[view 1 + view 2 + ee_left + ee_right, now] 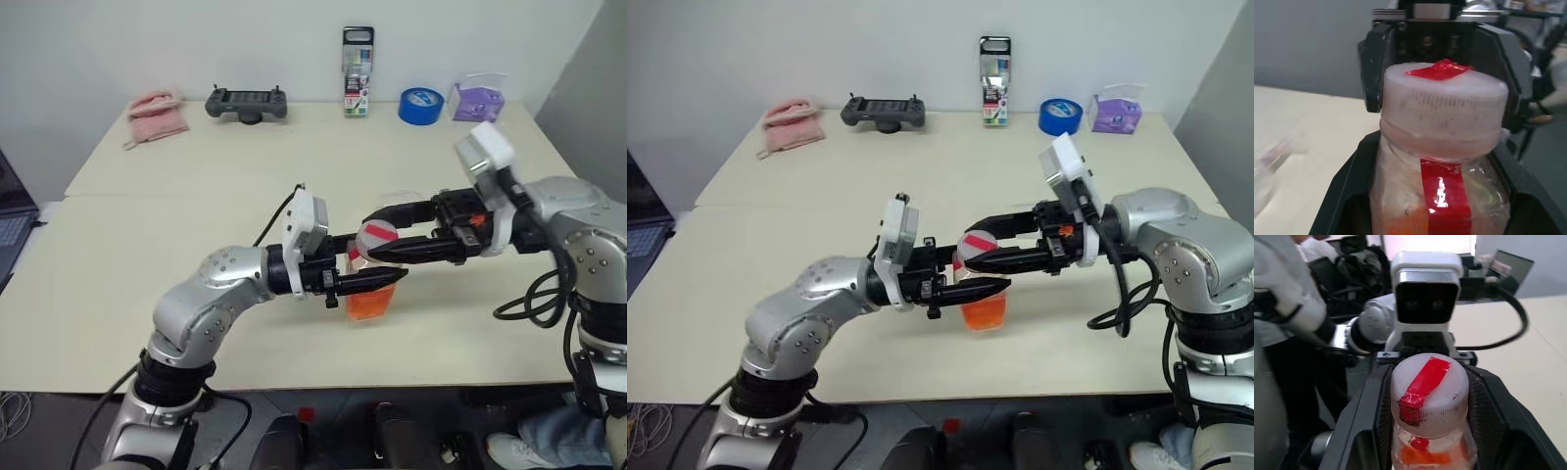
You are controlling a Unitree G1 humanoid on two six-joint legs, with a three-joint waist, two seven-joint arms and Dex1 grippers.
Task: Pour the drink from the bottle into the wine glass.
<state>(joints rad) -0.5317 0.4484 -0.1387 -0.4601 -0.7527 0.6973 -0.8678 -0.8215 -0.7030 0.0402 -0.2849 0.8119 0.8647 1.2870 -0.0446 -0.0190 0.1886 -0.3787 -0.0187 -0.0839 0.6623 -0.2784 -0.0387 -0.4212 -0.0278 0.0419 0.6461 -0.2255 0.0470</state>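
- Well above a pale tabletop, a small clear bottle is held upright between two robot arms that meet from opposite sides
- The bottle's body is clamped by the two black fingers of the left gripper, which reaches in level from the left
- Orange-red drink is seen in the lower part of the bottle, below the fingers
- The bottle is topped by a whitish cap with a strip of red tape across it
- The cap is flanked on both sides by the fingers of the right gripper, which comes in from the right; the cap is gripped between them
- A blurred clear glass shape is glimpsed beside the bottle in the left wrist view
- Along the far edge of the table are set a pink cloth, a black controller, a tall marker pack, a blue tape roll and a purple packet
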